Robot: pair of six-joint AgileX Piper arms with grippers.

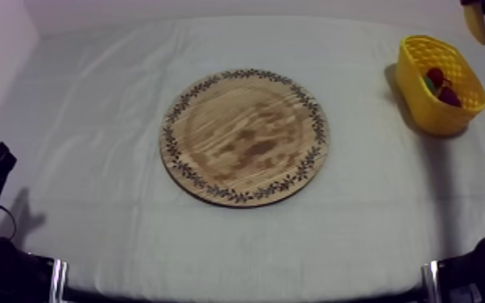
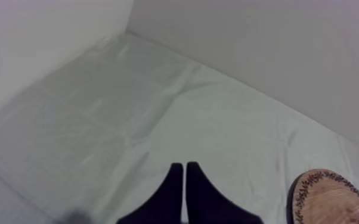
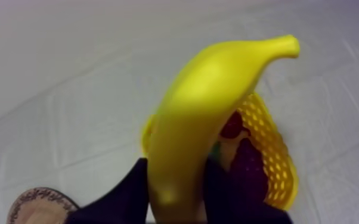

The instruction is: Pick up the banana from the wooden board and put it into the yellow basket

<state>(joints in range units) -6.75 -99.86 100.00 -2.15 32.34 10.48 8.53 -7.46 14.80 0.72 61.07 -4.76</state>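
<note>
At upper right of the top view: banana (image 1: pixel 476 22) held near the yellow basket (image 1: pixel 423 109).
It was clamped by the right gripper (image 3: pixel 173 190); lowering into the basket, then release, was judged next. The left gripper (image 2: pixel 185 179) was closed, empty.

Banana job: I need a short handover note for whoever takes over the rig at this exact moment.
Left gripper: jaws shut on nothing, low over the cloth, at the far left of the table.
Right gripper: jaws shut on the banana, held in the air roughly over the yellow basket.
Basket: far right of the table, with toy fruit in it.
Done: the banana is off the board and up at the basket.
Left: lower it, open the jaws so that it drops into the basket, then draw the right arm back.
</note>
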